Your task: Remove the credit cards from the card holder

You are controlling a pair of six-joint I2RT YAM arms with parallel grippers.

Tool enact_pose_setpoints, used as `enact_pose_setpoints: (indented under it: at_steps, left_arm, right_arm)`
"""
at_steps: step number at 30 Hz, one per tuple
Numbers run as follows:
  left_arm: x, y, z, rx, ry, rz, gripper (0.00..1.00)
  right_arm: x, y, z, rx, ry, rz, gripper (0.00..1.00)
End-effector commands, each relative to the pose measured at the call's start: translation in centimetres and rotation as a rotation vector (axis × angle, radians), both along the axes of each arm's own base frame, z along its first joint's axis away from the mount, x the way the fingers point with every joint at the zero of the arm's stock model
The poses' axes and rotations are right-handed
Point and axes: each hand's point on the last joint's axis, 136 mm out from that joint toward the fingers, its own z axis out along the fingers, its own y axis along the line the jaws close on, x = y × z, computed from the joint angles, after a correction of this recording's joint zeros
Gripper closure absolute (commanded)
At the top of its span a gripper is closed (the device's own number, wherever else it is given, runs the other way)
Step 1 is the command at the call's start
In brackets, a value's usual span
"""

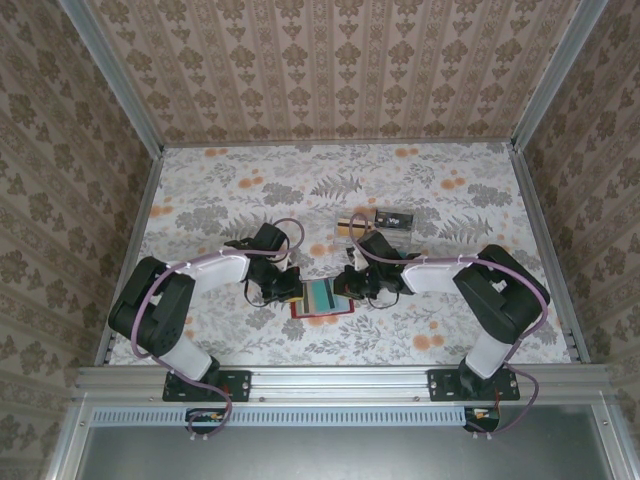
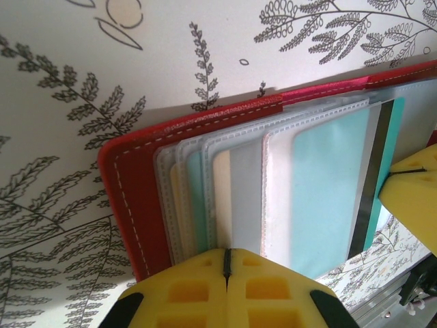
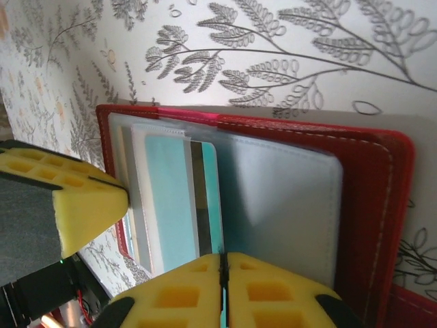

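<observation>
bright, even light; soft shadow above the card holder (image 2: 133, 184); close foreground soft.

On the tabletop (image 1: 230, 190), card holder (image 2: 136, 205) open flat, several cards (image 2: 321, 191) in its sleeves. Left fingers (image 2: 184, 294) at its left edge, right fingers (image 3: 273, 294) at a teal card's right edge. Behind the card holder, slightly right, two loose cards (image 1: 393, 219) side by side.

Red card holder (image 2: 136, 198), teal card (image 2: 328, 191), fern-printed table (image 2: 54, 102).
</observation>
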Motion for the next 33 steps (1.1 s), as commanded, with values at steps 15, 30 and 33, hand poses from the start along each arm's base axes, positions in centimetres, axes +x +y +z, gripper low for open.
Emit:
enact_pose_setpoints:
  at_steps: [15,30,33]
  left_arm:
    - [-1.6,2.1,-2.4,0.126,0.054,-0.011,1.00]
    - [-1.6,2.1,-2.4,0.127,0.054,-0.012,1.00]
    - [-1.6,2.1,-2.4,0.129,0.054,-0.012,1.00]
  right_arm:
    - [0.2,2.8,0.7,0.075,-0.004,0.037,0.76]
    - [-0.3,2.8,-0.8,0.053,0.026,0.036,0.94]
    - [-0.4,2.5,-0.8,0.045,0.023,0.028,1.00]
